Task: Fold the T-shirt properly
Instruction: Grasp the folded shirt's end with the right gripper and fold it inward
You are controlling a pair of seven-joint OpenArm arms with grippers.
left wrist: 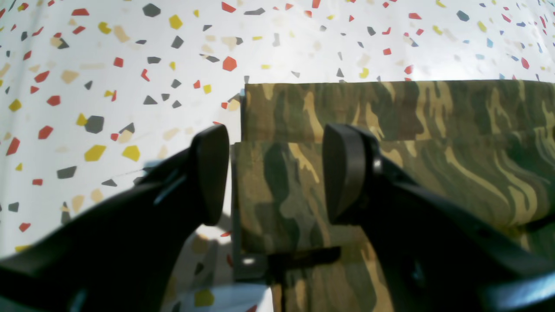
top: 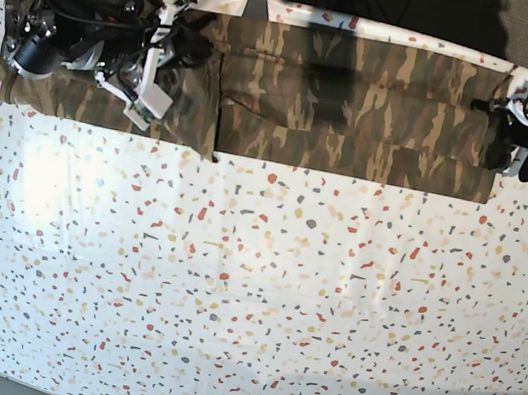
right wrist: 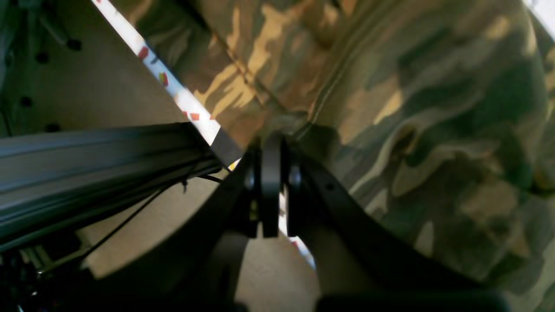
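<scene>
The camouflage T-shirt (top: 359, 112) lies as a long folded strip along the table's far edge. In the left wrist view its end (left wrist: 412, 112) shows two stacked layers with straight edges. My left gripper (left wrist: 275, 173) is open, its fingers straddling the shirt's end edge well above the cloth; in the base view it (top: 513, 160) is at the strip's right end. My right gripper (right wrist: 271, 147) is shut, its tips pinching a bunched seam of the shirt (right wrist: 433, 108) by the table's edge. In the base view it (top: 195, 49) is at the strip's left part, where cloth is raised and rumpled.
The white speckled table (top: 249, 286) stretches wide in front of the shirt. In the right wrist view a thin strip of table edge (right wrist: 190, 104) and a dark metal rail (right wrist: 86, 147) lie just beside the gripper. Cables and arm mounts sit at both far corners.
</scene>
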